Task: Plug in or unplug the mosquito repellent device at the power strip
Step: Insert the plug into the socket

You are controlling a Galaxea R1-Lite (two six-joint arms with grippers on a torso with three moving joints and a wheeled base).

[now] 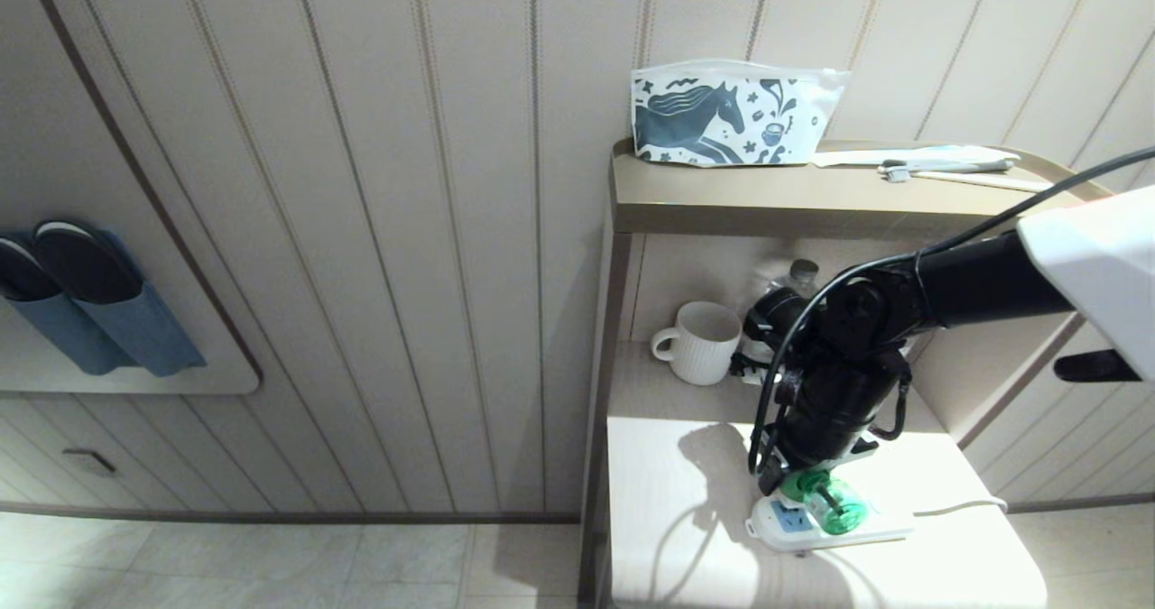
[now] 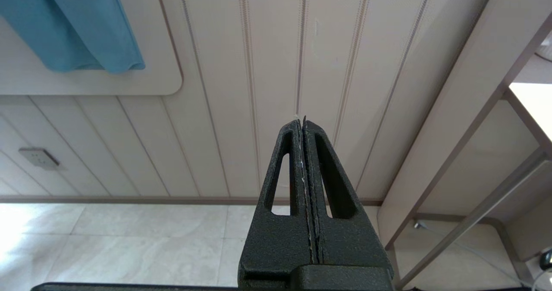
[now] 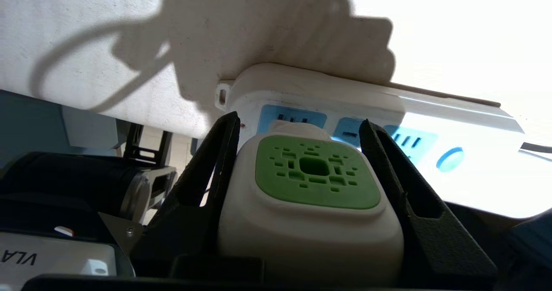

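Currently the mosquito repellent device sits between the two fingers of the right gripper, which close on its white head from both sides; the green vented top faces the wrist camera. In the head view the device appears at the lower right of the frame, its translucent green bottle lying over the power strip. Whether the prongs are seated in a socket cannot be determined, since the body hides the contact point. The side grip on the head is judged to give straight travel along the prong axis, for insertion or for withdrawal.

The power strip lies flat on the pale lower shelf, with light-blue socket faces and a round blue button exposed beside the device. Its white cord runs off toward the right edge.

Further back, a ribbed white mug stands at the rear of the shelf, near a clear water bottle. A horse-print pouch rests on the top shelf.

The left gripper is parked away from the work, fingers pressed together, facing the panelled wall.
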